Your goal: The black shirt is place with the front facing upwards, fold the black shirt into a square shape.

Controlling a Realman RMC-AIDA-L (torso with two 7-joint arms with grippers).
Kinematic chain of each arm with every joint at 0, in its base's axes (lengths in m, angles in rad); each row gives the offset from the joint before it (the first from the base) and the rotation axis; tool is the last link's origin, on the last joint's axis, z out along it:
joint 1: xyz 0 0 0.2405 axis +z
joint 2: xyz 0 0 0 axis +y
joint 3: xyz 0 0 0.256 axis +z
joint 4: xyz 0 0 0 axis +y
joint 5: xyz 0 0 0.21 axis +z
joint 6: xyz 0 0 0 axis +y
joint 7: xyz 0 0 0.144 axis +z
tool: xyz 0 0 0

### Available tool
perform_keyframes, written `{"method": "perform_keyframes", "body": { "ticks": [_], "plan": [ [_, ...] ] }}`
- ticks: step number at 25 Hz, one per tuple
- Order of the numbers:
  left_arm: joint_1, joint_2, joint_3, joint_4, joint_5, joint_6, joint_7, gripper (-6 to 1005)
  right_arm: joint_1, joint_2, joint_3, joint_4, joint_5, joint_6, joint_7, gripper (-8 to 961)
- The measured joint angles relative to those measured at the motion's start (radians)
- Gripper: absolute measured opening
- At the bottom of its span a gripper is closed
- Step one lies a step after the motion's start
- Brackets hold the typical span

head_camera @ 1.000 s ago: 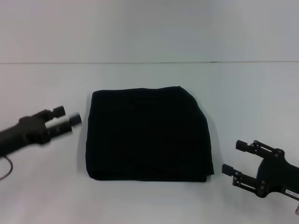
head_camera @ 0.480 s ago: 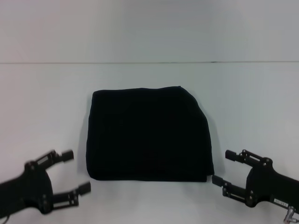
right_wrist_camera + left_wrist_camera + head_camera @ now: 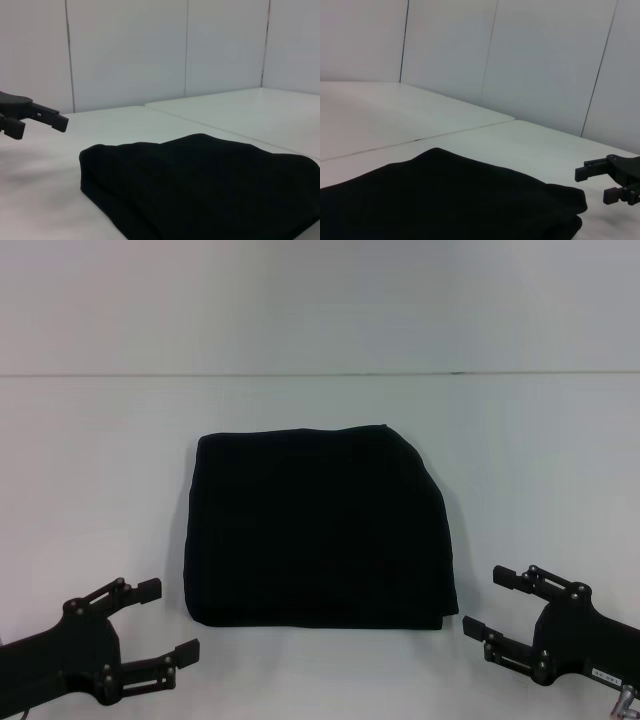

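Observation:
The black shirt [image 3: 318, 527] lies folded into a thick, roughly square pad at the middle of the white table; no lettering or label shows. It also fills the low part of the left wrist view [image 3: 445, 200] and the right wrist view [image 3: 210, 185]. My left gripper [image 3: 168, 620] is open near the table's front edge, just off the shirt's front left corner, holding nothing. My right gripper [image 3: 492, 602] is open off the front right corner, also holding nothing. Neither touches the cloth. Each wrist view shows the other arm's gripper, the right one [image 3: 600, 182] and the left one [image 3: 37, 120].
The white table [image 3: 320, 400] runs on behind a thin seam. Pale wall panels stand behind the table in both wrist views.
The left gripper swung from beside the shirt's left edge down to the front left and opened. The right gripper shifted slightly near the front right corner. The shirt has not moved.

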Motion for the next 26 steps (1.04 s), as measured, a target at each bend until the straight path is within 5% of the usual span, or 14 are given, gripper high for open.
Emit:
{"method": "perform_keyframes", "body": {
  "ticks": [26],
  "plan": [
    [-0.010, -0.002, -0.001, -0.004, -0.002, 0.007, -0.009, 963, -0.001, 0.000, 0.002, 0.005, 0.001, -0.007, 0.003, 768]
  ]
}}
